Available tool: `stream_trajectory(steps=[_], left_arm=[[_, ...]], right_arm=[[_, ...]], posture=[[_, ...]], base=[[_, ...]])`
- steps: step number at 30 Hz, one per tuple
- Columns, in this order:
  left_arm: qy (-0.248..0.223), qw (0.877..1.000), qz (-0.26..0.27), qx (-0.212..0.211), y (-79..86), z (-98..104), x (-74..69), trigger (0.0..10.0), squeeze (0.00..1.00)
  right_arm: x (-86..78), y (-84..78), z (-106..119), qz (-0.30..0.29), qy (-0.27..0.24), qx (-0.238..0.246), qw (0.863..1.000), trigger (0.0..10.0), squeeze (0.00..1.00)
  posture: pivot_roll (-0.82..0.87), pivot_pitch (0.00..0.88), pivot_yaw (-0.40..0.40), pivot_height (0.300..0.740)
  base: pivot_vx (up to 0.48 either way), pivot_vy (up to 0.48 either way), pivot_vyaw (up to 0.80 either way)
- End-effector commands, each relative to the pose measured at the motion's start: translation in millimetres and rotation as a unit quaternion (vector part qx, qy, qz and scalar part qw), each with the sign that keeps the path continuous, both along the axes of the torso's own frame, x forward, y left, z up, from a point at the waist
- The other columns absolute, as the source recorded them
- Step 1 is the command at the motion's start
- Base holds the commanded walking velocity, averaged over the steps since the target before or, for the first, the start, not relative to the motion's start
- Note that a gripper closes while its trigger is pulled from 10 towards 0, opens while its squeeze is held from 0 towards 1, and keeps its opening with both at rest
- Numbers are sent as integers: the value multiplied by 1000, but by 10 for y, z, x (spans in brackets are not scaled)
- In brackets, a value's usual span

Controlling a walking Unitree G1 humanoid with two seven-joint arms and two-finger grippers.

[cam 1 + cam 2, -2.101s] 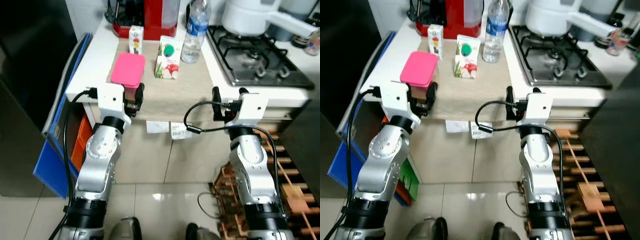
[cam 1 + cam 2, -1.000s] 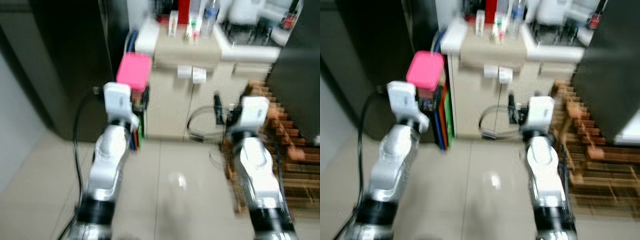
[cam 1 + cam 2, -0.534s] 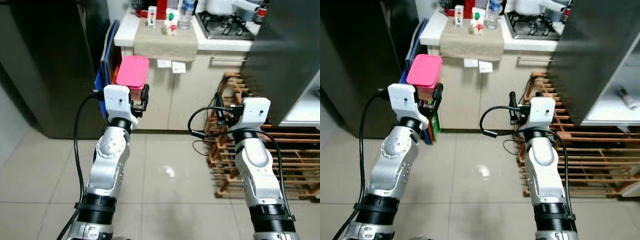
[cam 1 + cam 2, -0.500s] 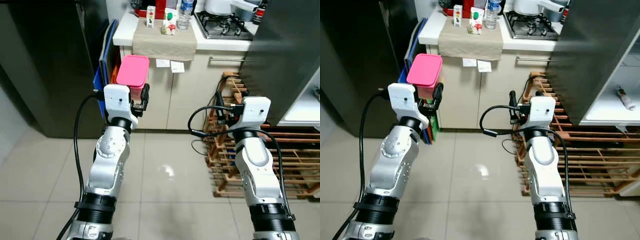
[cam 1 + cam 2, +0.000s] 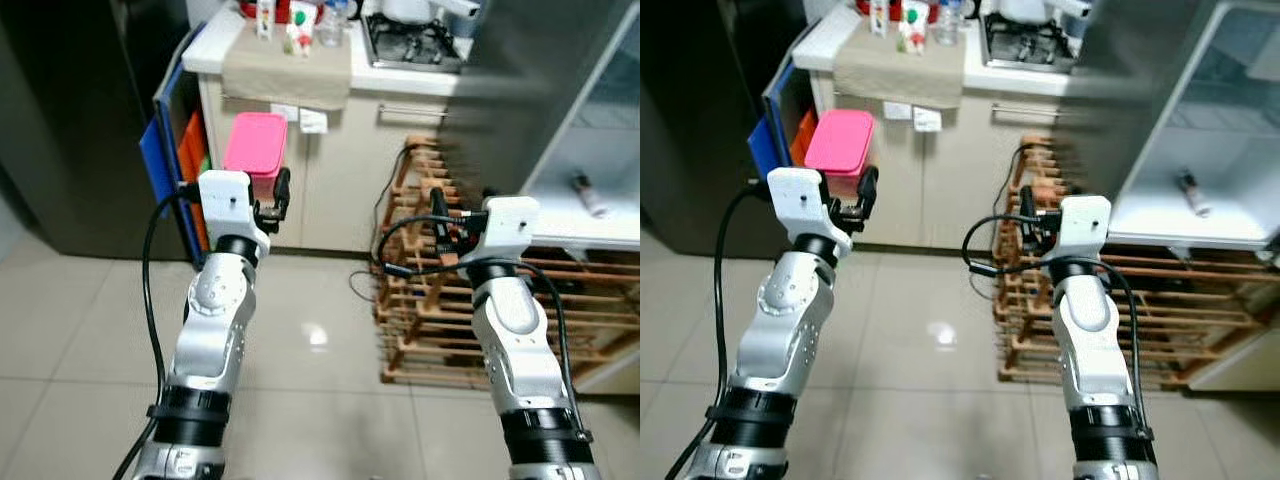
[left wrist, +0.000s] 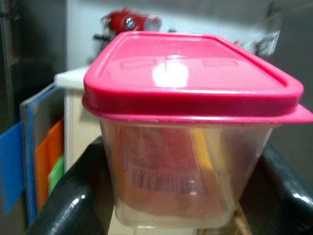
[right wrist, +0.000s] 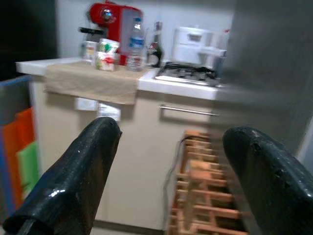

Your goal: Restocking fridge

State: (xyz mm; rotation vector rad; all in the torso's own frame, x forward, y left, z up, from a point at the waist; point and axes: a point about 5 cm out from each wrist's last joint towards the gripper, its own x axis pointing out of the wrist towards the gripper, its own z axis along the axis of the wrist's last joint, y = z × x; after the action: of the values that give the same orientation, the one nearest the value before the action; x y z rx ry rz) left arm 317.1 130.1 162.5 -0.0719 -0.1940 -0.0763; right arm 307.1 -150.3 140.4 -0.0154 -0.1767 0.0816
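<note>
Swinging right since half a second ago, the camera now shows an open fridge shelf point(image 5: 1180, 215) beside the wooden rack point(image 5: 420, 300). Left gripper point(image 5: 262, 205) jaws clamp the pink-lidded container point(image 6: 190, 122), held before the bench point(image 5: 290, 70). Right gripper point(image 7: 166, 166) jaws gape, holding nothing.

Looking out over a glossy beige tiled floor point(image 5: 310, 400) reflecting a light. Facing a beige cabinet point(image 5: 340, 180) carrying a white countertop point(image 5: 200, 55), with a beige cloth point(image 5: 285, 75) hanging over its front edge and white paper labels point(image 5: 312, 120) dangling just below. Showing a red coffee machine point(image 7: 110, 19) and a white pot point(image 7: 193, 46) on a black gas hob point(image 5: 410, 45). Leaning against the cabinet's side, a flat blue board point(image 5: 165, 160) and an orange one point(image 5: 190, 150). Standing beside the cabinet, a low wooden slatted rack point(image 5: 420, 300).
</note>
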Motion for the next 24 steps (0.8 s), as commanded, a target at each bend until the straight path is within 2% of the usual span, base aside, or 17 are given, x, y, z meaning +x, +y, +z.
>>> stream_trajectory(steps=[1, 11, 18, 24], left_arm=[[-9, 1000, -10, -4, -73, 52, 19, 10000, 0], [-8, 1000, -8, 1, -65, 71, 69, 10000, 0], [1, 1000, 9, 5, -24, 64, 129, 10000, 0], [2, 1000, 6, 6, -53, 64, 162, 10000, 0]], right_arm=[[-4, -104, 37, -16, -5, -3, 1000, 10000, 0], [-3, -98, 34, -20, -6, -1, 1000, 10000, 0], [-92, -157, -27, -27, 1, -2, 1000, 10000, 0], [-133, -187, -48, -32, 3, -4, 999, 10000, 0]], posture=[[-75, 0, -12, 740], [-78, 0, 1, 740], [-87, 0, 3, 740], [-105, 0, 10, 740]], base=[[0, -469, 0], [0, -463, 0], [0, -449, 0], [0, -449, 0]])
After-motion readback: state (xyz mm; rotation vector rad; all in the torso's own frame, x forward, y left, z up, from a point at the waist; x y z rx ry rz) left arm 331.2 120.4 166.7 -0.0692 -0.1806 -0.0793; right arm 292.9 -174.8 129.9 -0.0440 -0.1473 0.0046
